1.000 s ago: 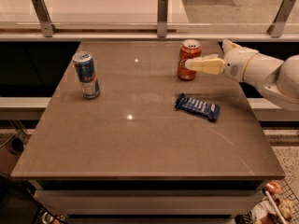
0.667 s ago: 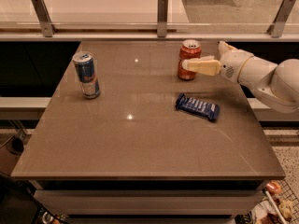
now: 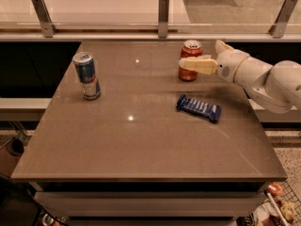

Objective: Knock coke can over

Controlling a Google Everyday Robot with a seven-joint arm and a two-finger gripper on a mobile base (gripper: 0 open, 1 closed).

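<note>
Camera view: brown table [image 3: 141,145], glass railing [image 3: 162,13] behind; tool [image 3: 201,60] at coke can [image 3: 190,55], state unclear.

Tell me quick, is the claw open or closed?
Claw: open, holding nothing, right by the upright coke can.

One coke can [image 3: 190,52] (jaws at it), one blue can [image 3: 88,75], one wrapper [image 3: 199,108].

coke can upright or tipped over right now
Upright. The coke can stands on its base on the table, silver top facing up. The tool comes from the right, crossing the can's front.
</note>
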